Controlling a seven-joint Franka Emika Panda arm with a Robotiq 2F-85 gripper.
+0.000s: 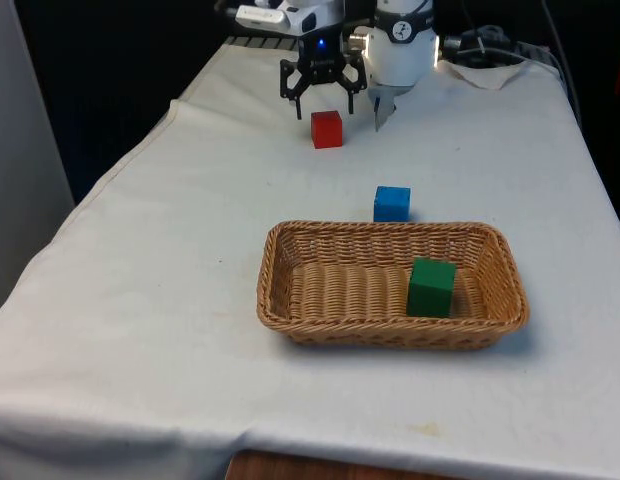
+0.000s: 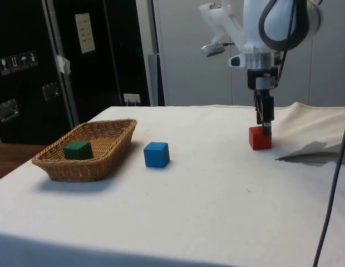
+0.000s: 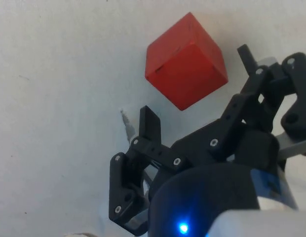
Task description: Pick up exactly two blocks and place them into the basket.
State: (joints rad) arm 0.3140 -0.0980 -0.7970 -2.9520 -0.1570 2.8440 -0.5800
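Note:
A red block (image 1: 327,129) (image 2: 260,138) (image 3: 186,60) stands on the white cloth at the far end of the table. My gripper (image 1: 325,108) (image 2: 266,127) (image 3: 198,89) hangs open just above it, a little to the robot's side, holding nothing. Its fingertips reach down to about the block's top. A blue block (image 1: 392,203) (image 2: 156,154) sits just behind the far rim of the wicker basket (image 1: 390,335) (image 2: 78,169). Inside the basket, at the front view's right, stands a green block (image 1: 431,287) (image 2: 78,149).
A rumpled fold of white cloth (image 1: 490,70) (image 2: 311,151) lies at the far corner on the front view's right, away from the red block. The table's edge drops off on the front view's left.

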